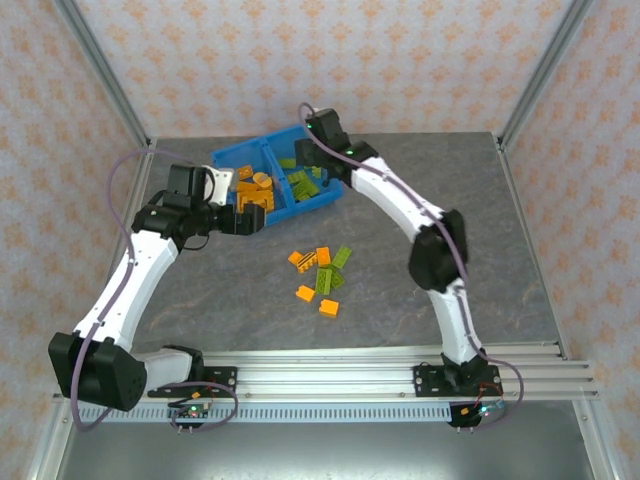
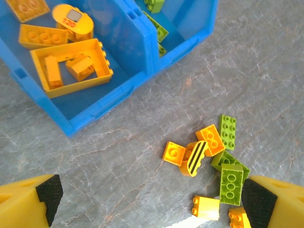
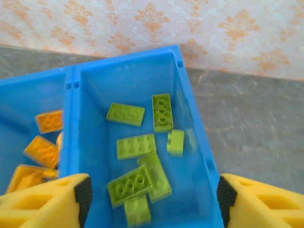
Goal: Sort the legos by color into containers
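Observation:
The blue bin (image 1: 226,158) sits at the back of the table. Its left compartment (image 2: 121,38) holds several orange legos, among them the open orange frame (image 2: 71,66). The right compartment (image 3: 95,95) holds several olive-green legos (image 3: 136,145). My right gripper (image 3: 154,197) hangs open above these green bricks with nothing between its fingers; one brick (image 3: 137,210) below it looks blurred. My left gripper (image 2: 154,204) is wide open and empty, hovering over bare table between the bin and a loose pile of orange and green legos (image 2: 209,161).
The loose pile (image 1: 320,275) lies mid-table in front of the bin. It includes a striped yellow piece (image 2: 195,157). The right arm (image 1: 400,205) arches over the table toward the bin. Metal frame posts and patterned walls (image 3: 190,28) enclose the table.

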Action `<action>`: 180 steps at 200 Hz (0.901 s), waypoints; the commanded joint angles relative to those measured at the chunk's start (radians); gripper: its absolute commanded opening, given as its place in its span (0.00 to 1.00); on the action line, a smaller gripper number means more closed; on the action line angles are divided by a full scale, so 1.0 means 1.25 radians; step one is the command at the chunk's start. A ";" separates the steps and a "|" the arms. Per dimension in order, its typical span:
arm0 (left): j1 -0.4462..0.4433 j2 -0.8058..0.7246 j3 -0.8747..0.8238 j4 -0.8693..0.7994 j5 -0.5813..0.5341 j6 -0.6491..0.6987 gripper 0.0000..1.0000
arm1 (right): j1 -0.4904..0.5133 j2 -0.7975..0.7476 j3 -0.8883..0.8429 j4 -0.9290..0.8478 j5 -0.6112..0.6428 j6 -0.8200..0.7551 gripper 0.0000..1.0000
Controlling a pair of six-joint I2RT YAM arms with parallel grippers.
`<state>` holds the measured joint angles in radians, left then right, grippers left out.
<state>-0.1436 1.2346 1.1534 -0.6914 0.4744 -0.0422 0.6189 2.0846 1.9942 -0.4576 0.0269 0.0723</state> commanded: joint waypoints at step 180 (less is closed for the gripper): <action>-0.391 0.430 0.077 0.048 -0.307 -0.061 0.66 | 0.002 -0.569 -0.761 0.235 -0.057 0.123 0.84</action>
<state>-0.6224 1.7405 1.2148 -0.6704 0.1356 -0.1032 0.6189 1.4014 1.0142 -0.1570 -0.0746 0.2390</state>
